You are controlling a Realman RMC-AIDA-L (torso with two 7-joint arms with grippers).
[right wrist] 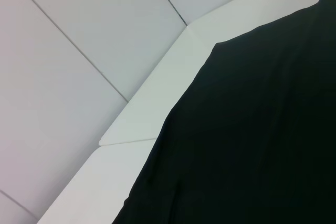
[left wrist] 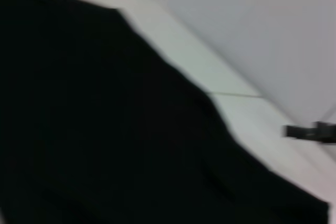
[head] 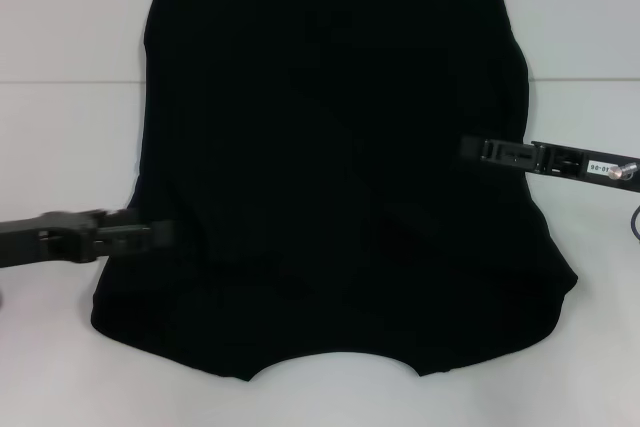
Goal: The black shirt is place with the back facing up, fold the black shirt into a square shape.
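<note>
Left gripper (head: 165,235): it reaches in from the robot's left, low over the table (head: 60,147), with its tip at the left edge of the black shirt (head: 330,177), toward the near end. Its dark fingers merge with the dark cloth, so I cannot tell whether they are released, clenched or pinching fabric. The position suggests it is there to take or hold that side edge for a fold toward the middle — a judgement, not an observation.

Black shirt: it lies flat on the white table, centred before the robot. The curved neckline sits at the near edge and the straight hem at the far edge. Both sides appear to run fairly straight with no sleeve sticking out, so the sleeves may already be tucked in; the outline is closer to a square than a tall rectangle. At least one lengthwise fold looks outstanding.

Right gripper (head: 470,149): it comes in from the robot's right at about mid-length of the shirt, its tip over the cloth near the right edge. It sits farther from the robot than the left one — the two are not level. Contact with the cloth cannot be confirmed, and its finger state cannot be told either. It also shows small and distant in the left wrist view (left wrist: 310,131).
</note>
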